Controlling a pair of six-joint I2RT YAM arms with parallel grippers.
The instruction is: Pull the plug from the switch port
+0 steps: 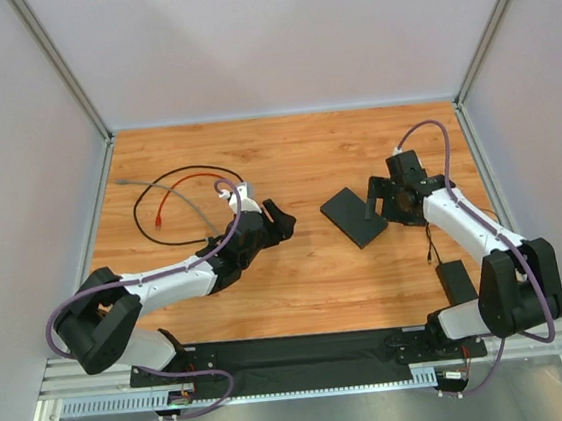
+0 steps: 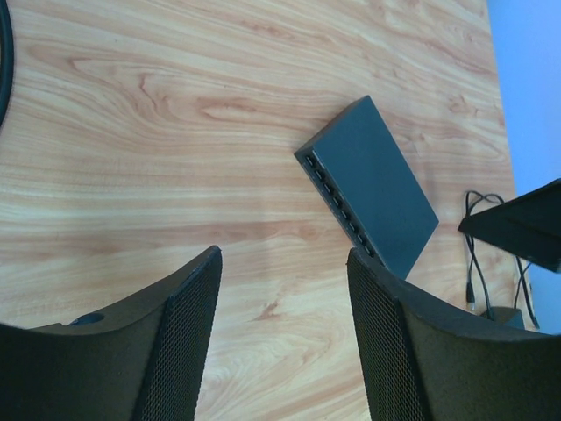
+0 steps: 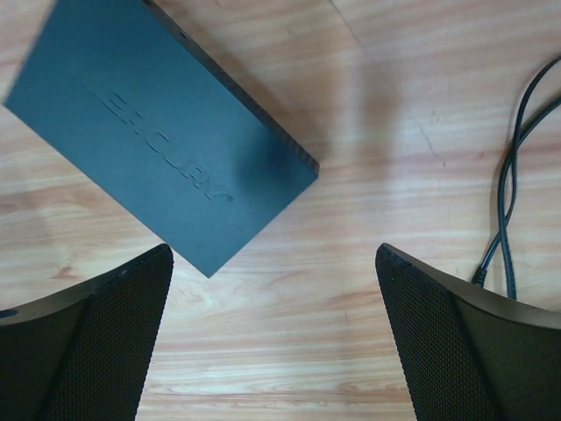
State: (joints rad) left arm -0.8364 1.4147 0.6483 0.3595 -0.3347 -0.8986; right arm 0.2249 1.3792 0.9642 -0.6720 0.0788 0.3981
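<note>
Only the top view takes in the whole wood-grain worktop [image 1: 285, 150]. The switch [image 1: 354, 215], a flat matte-black rectangle, lies askew right of centre between the two arms. The left claw [image 1: 277, 221] is near its left side and the right claw [image 1: 376, 201] is over its right corner. At the far left a black cable [image 1: 175, 207] lies in a loose loop, with a grey cable [image 1: 164, 198] and a thin reddish one across it; the reddish one ends in a red plug. Near the right arm's base sits a small black brick [image 1: 456, 281] on a thin black cord [image 1: 428, 245].

The left wrist view alone shows the switch's front edge, a row of dark square ports [image 2: 337, 202]. The left claw [image 2: 280, 333] is spread, its mesh-textured fingers [image 2: 188, 342] apart over bare wood with nothing between them, and the switch is clear of them.

The right wrist view alone shows the switch's smooth top [image 3: 166, 149] with embossed lettering. The right claw [image 3: 272, 333] stands spread wide over bare wood, the switch's near corner just inside the gap between its fingers. The thin cord [image 3: 517, 175] runs along the right edge there

Pale walls enclose the worktop on three sides, and there is open wood all around the switch
</note>
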